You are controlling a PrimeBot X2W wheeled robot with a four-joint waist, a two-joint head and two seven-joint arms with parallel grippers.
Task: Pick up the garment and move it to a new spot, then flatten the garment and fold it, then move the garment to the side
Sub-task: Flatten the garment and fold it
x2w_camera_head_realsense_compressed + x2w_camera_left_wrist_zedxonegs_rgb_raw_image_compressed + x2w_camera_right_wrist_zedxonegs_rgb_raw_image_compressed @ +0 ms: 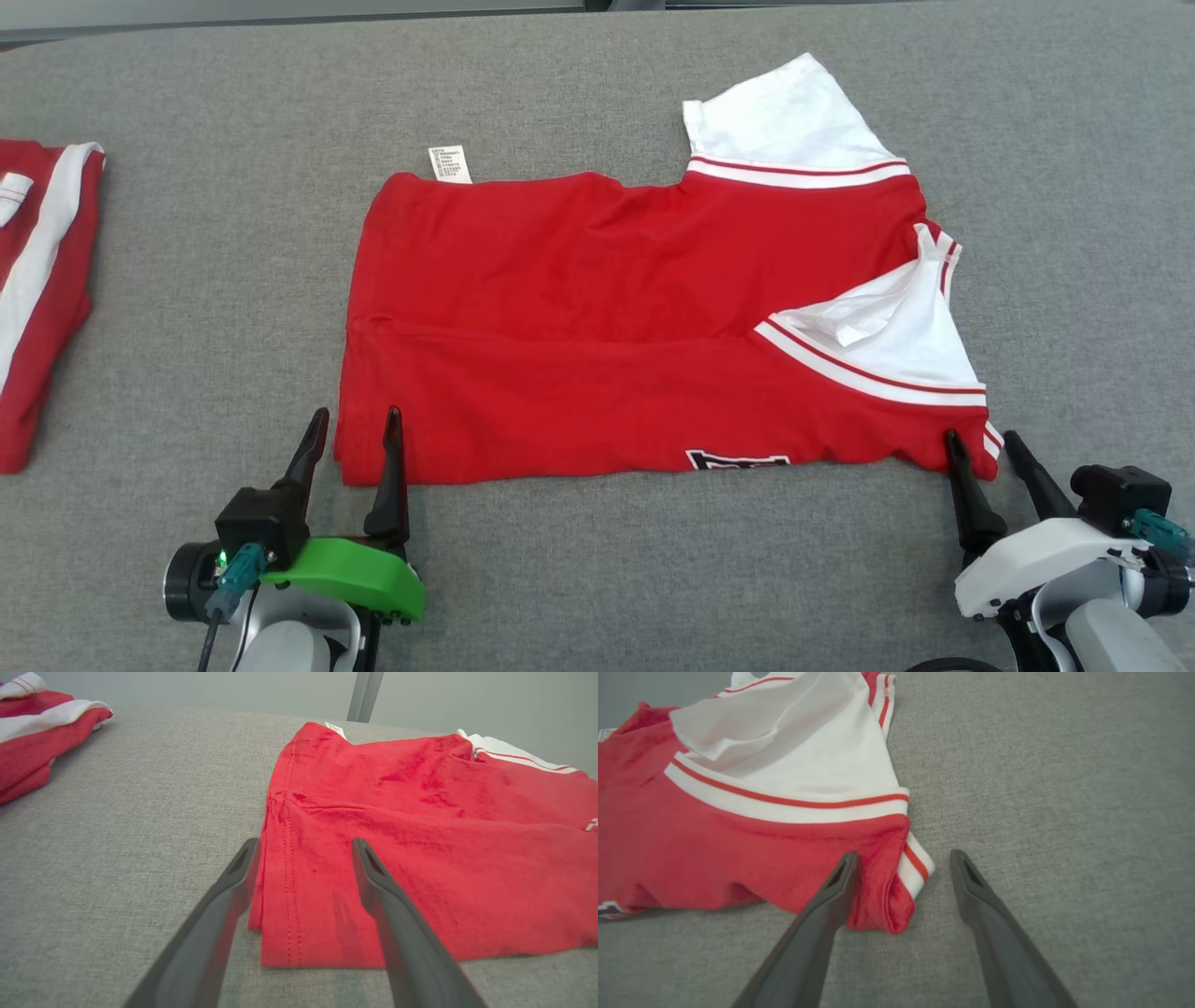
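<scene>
Head view shows the folded red-and-white cloth jersey [597, 327] flat on the grey fabric-covered tabletop [233, 280], with the left tool [358, 413] and right tool [981, 436] both spread wide at its near corners.

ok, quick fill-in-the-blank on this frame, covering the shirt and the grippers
1. The left gripper and right gripper both have their jaws ____.
2. The red shirt has sleeves coloured ____.
3. In the head view, the second garment lies to the red shirt's ____.
Missing: open; white; left.
</scene>
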